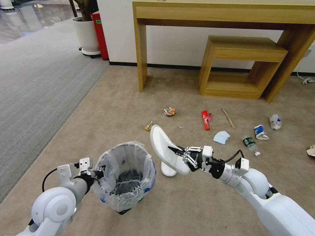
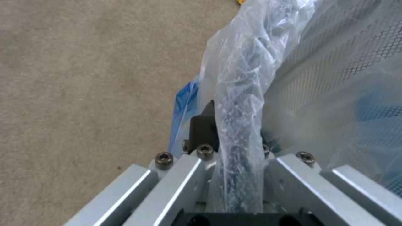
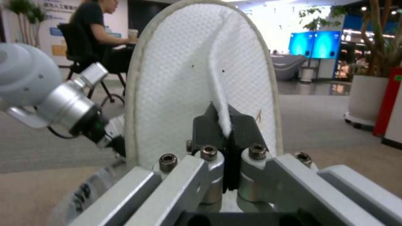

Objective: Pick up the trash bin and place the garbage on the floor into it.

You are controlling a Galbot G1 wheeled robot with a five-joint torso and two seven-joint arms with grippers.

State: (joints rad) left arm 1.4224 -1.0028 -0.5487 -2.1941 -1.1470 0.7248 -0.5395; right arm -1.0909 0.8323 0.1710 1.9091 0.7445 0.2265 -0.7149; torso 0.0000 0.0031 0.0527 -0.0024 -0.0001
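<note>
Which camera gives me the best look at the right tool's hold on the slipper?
The right wrist view: the right tool is shut on the slipper, pinching its white strap. The head view shows the slipper lifted beside the trash bin. The left wrist view shows the bin's bag.

Second slipper mostly hidden behind the held slipper. Left gripper fingertips buried in the trash bin liner. Paper scrap cut off at the head view's right edge. Small yellow wrapper too small to identify. Bin's base hidden under bag.
</note>
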